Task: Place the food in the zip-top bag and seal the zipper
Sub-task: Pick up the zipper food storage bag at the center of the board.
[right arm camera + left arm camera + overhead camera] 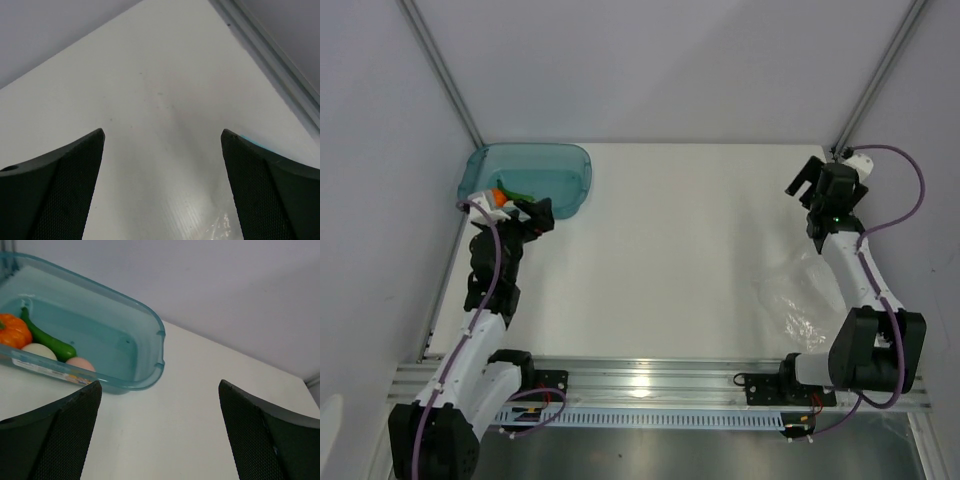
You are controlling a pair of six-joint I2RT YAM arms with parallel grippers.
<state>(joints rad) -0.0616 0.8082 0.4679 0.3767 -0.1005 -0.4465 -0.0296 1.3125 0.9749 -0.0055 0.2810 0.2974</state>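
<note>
The food lies in a teal tub point(535, 172) at the table's far left. In the left wrist view I see an orange round fruit point(14, 331), a slim green vegetable point(48, 340), a cream-white egg point(38, 351) and a pinkish egg point(80, 364). My left gripper point(534, 214) is open and empty just beside the tub's near right end point(150, 365). The clear zip-top bag point(798, 292) lies flat at the near right. My right gripper point(804, 179) is open and empty beyond the bag. The bag's plastic point(210, 220) lies below it, with a sliver of the light-blue zipper point(248, 139) by its right finger.
Grey walls and metal frame posts enclose the white table point(690, 250). An aluminium rail point(650, 375) runs along the near edge by the arm bases. The table's right edge strip point(280, 65) runs close to the right gripper.
</note>
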